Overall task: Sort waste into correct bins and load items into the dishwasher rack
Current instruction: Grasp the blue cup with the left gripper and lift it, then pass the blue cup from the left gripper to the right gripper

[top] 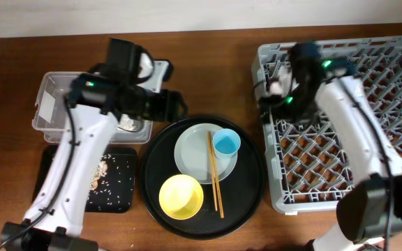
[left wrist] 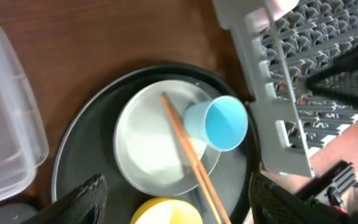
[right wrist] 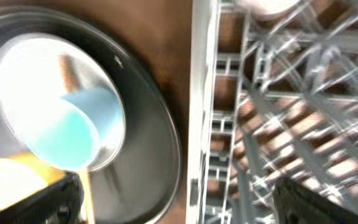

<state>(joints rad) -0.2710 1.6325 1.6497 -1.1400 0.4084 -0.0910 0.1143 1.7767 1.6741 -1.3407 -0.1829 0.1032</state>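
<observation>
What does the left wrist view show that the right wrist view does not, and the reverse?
Only the left wrist view shows the clear tub, at its left edge. Only the right wrist view shows a wide, blurred stretch of the dishwasher rack and its inner lattice; it adds no new object. Both show the blue cup on the grey plate, the yellow bowl, the round black tray and the rack's side wall.
</observation>
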